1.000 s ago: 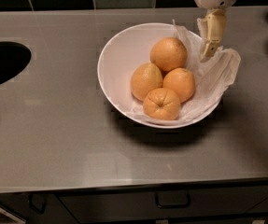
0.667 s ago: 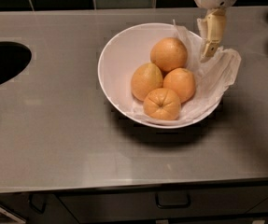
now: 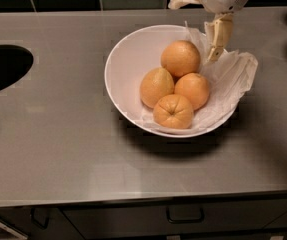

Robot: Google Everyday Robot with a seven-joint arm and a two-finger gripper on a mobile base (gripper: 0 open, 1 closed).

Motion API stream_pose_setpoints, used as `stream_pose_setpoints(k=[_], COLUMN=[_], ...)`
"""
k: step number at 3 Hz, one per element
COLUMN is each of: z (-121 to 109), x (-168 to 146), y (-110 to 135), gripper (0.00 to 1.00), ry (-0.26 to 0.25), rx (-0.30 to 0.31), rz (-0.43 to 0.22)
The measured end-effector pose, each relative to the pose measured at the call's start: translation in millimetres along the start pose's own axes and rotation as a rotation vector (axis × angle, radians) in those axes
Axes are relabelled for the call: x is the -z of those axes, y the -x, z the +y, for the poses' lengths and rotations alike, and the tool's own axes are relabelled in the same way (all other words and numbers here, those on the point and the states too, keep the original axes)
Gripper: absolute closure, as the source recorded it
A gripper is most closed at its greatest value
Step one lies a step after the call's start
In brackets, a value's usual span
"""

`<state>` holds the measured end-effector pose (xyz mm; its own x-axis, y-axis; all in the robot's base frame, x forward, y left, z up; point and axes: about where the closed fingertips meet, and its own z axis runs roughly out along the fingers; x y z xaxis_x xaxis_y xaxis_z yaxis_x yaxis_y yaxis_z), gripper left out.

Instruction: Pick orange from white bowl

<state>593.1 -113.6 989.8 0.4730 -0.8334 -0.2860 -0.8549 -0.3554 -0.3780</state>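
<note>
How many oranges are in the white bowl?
4 in the white bowl: round orange at back, pointed one left, plain one right, creased one front. Paper could hide more. The tool hangs over the back-right rim.

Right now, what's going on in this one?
The robot's hand hangs over the far right side of a white bowl that sits on a grey counter. It is just to the right of the orange, the big round one at the back, and is not yet holding it. Three other oranges lie in front of it, all on crumpled white paper.
</note>
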Motion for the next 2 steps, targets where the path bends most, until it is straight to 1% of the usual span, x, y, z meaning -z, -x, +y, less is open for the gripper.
stream_pose_setpoints(k=[1, 2], z=[2.5, 6.3], x=[-11.1, -18.9], y=[-6.2, -14.5], gripper=[0.20, 0.31], ry=[0.020, 0.038], rx=[-0.002, -0.017], rz=[-0.037, -0.055])
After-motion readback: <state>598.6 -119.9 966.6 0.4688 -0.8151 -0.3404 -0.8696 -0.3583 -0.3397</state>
